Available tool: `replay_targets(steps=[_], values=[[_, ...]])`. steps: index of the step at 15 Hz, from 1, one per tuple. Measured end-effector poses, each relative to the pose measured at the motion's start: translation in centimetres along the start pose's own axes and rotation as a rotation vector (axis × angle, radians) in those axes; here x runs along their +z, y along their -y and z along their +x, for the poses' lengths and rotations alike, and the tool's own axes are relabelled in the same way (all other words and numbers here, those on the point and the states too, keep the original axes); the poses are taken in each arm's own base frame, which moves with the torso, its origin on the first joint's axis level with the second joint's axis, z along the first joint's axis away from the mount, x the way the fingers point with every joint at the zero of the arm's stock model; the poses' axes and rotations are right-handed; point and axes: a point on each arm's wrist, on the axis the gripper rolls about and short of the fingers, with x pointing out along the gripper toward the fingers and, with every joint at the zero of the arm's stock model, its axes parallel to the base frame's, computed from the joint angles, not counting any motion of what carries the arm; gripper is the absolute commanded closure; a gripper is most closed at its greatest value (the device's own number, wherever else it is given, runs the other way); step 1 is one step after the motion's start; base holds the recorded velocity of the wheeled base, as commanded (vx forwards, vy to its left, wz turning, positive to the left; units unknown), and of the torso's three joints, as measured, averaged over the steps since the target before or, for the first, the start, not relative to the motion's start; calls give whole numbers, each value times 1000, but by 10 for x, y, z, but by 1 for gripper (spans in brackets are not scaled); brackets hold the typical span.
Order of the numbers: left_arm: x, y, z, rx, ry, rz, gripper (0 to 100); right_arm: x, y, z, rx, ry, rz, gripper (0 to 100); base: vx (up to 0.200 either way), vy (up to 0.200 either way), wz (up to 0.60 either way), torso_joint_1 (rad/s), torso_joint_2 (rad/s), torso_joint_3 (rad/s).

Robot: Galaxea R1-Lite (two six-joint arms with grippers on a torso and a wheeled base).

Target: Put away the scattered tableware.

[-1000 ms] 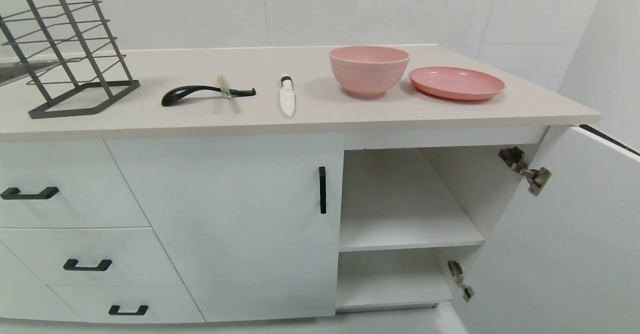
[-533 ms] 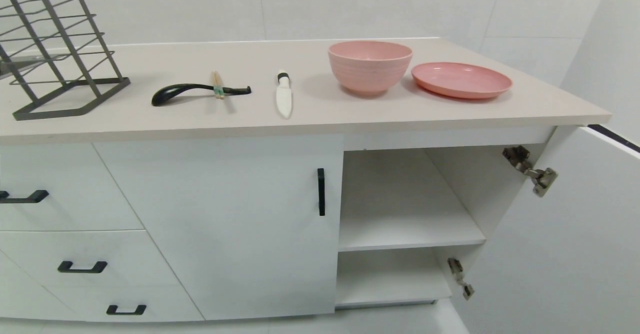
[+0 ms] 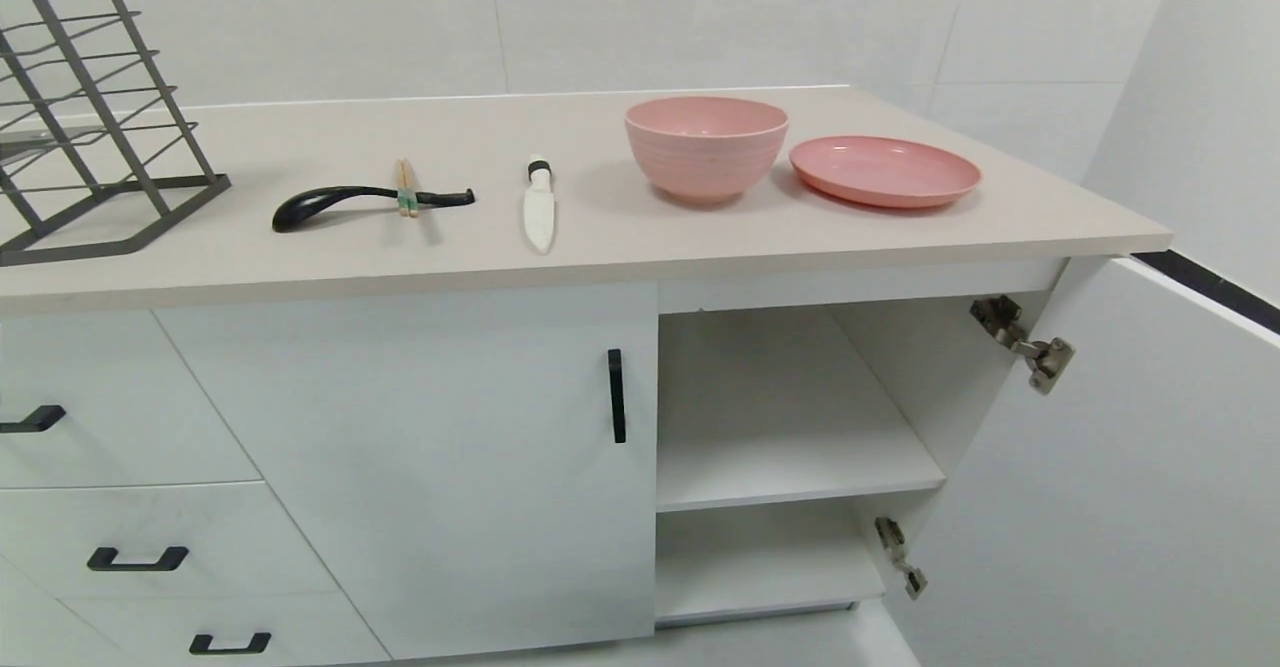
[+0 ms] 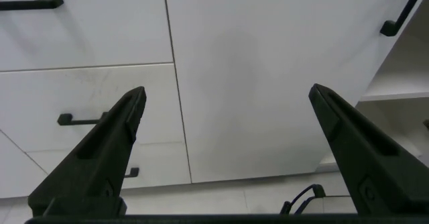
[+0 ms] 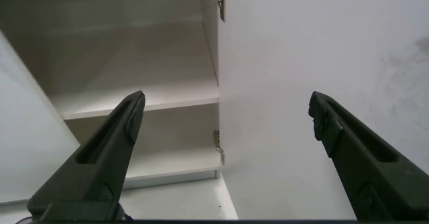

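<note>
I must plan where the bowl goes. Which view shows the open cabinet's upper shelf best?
The head view: the upper shelf shows, except for its back. The right wrist view sees it from low; the left wrist view catches a corner.

Countertop (image 3: 700, 232): bowl (image 3: 706, 147), plate (image 3: 884, 171), spoon (image 3: 300, 209), chopsticks (image 3: 405, 188), knife (image 3: 538, 213)

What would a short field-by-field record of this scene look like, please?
counter: pink bowl, pink plate beside it, white knife, black spoon, chopsticks across the spoon's handle, wire rack
cabinet: door open, two shelves
left gripper: open, before the drawers
right gripper: open, before the open cabinet
</note>
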Motion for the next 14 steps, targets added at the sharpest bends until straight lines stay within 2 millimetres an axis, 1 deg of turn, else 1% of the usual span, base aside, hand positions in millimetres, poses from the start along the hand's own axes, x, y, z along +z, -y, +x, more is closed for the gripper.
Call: replay_targets(steps=[3, 7, 14], values=[[0, 0, 0, 0, 0, 0, 0, 0, 0, 0, 0, 0, 0, 0, 0, 0, 0, 0, 0, 0], [0, 0, 0, -1, -1, 0, 0, 0, 0, 0, -1, 1, 0, 0, 0, -200, 0, 5, -39, -2], [0, 0, 0, 0, 0, -2, 0, 0, 0, 0, -1, 0, -2, 0, 0, 0, 0, 0, 0, 0]])
